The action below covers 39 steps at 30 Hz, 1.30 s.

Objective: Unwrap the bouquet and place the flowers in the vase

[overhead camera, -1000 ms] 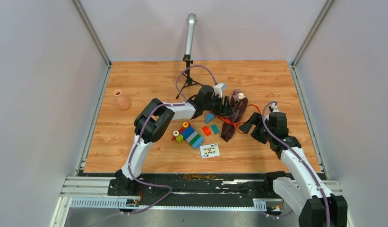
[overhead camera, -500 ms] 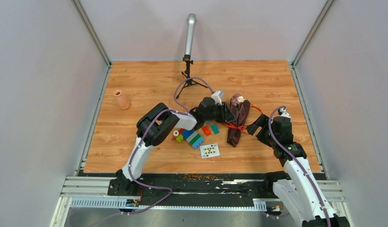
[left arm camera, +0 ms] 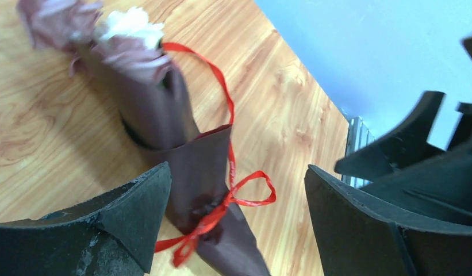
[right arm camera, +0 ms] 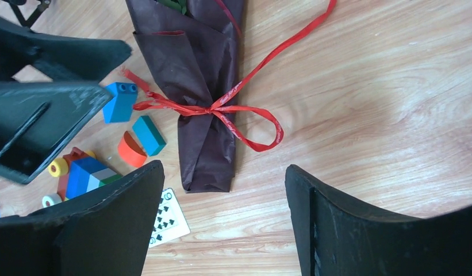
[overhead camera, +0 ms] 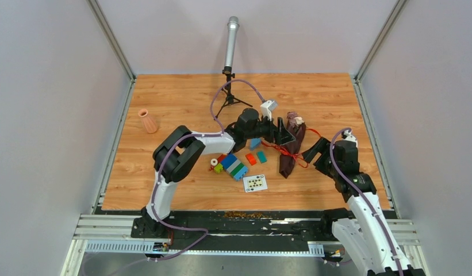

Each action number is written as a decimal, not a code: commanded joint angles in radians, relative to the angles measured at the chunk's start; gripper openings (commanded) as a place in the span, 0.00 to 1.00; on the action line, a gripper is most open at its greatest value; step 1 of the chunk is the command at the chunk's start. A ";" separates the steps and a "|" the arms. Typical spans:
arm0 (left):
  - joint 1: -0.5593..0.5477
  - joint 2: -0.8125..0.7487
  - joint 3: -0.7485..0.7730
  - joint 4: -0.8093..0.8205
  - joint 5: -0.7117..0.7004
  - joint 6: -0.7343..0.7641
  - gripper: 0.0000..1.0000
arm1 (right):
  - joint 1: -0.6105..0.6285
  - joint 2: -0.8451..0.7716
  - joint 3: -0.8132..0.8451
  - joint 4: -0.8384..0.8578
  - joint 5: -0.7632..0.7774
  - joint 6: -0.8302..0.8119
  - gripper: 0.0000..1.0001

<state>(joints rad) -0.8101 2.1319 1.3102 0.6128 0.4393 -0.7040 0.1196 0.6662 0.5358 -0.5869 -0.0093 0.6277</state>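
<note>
Wrapped maroon bouquet [overhead camera: 288,162], vase [overhead camera: 147,121] well apart

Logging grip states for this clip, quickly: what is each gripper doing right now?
Left gripper: jaws open, holding nothing.
Right gripper: jaws open, holding nothing.

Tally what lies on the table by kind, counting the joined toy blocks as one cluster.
Bouquet: 1
Vase: 1
Microphone on tripod: 1
Playing card: 1
Loose toy blocks: 3
Joined block cluster: 1
Total: 8
</note>
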 commanded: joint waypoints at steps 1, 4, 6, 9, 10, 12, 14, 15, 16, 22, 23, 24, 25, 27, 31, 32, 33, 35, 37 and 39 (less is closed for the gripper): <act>0.022 -0.166 -0.074 -0.053 0.050 0.220 0.94 | -0.011 0.029 0.068 0.050 -0.067 0.024 0.77; 0.035 -0.197 -0.119 -0.054 0.112 0.291 0.95 | -0.026 0.067 0.087 0.060 -0.065 0.018 0.77; 0.035 -0.204 -0.134 -0.065 0.138 0.351 0.93 | -0.044 0.080 0.091 0.063 -0.065 0.011 0.77; 0.038 -0.204 -0.124 -0.175 0.109 0.496 0.89 | -0.081 0.092 0.087 0.075 -0.107 0.005 0.74; 0.041 -0.202 -0.117 -0.207 0.100 0.532 0.89 | -0.091 0.095 0.080 0.083 -0.118 0.007 0.73; 0.050 -0.198 -0.112 -0.236 0.109 0.564 0.89 | -0.108 0.111 0.058 0.104 -0.136 0.020 0.72; 0.052 -0.198 -0.112 -0.233 0.132 0.564 0.89 | -0.143 0.137 0.034 0.144 -0.147 0.042 0.71; 0.052 -0.195 -0.113 -0.225 0.145 0.555 0.89 | -0.150 0.151 0.017 0.163 -0.158 0.058 0.70; 0.052 -0.192 -0.114 -0.214 0.160 0.539 0.89 | -0.155 0.167 0.001 0.211 -0.169 0.079 0.68; 0.051 -0.144 -0.129 -0.072 0.226 0.393 0.89 | -0.160 0.266 -0.065 0.396 -0.183 0.183 0.57; 0.051 -0.133 -0.129 -0.046 0.235 0.364 0.89 | -0.160 0.286 -0.070 0.408 -0.169 0.190 0.57; 0.051 -0.119 -0.127 -0.026 0.240 0.339 0.89 | -0.160 0.302 -0.073 0.422 -0.155 0.199 0.57; 0.051 -0.107 -0.127 -0.005 0.244 0.314 0.88 | -0.161 0.316 -0.078 0.435 -0.142 0.205 0.57; 0.048 -0.083 -0.126 0.029 0.252 0.266 0.88 | -0.161 0.343 -0.087 0.468 -0.124 0.218 0.57; 0.031 -0.087 -0.151 0.030 0.189 0.289 0.85 | -0.161 0.396 -0.081 0.528 -0.134 0.245 0.57; 0.029 -0.094 -0.158 0.022 0.174 0.303 0.84 | -0.161 0.408 -0.073 0.534 -0.144 0.248 0.57; 0.028 -0.098 -0.161 0.012 0.167 0.312 0.85 | -0.161 0.420 -0.065 0.539 -0.145 0.249 0.57; 0.027 -0.099 -0.156 -0.010 0.155 0.321 0.84 | -0.161 0.443 -0.056 0.549 -0.136 0.256 0.57; 0.025 -0.096 -0.145 -0.041 0.142 0.328 0.84 | -0.161 0.471 -0.053 0.556 -0.121 0.270 0.57; 0.023 -0.087 -0.139 -0.049 0.144 0.328 0.84 | -0.161 0.494 -0.054 0.561 -0.111 0.301 0.55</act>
<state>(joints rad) -0.7792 2.0563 1.1507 0.5610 0.6067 -0.3950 -0.0364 1.1255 0.4500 -0.0959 -0.1509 0.8680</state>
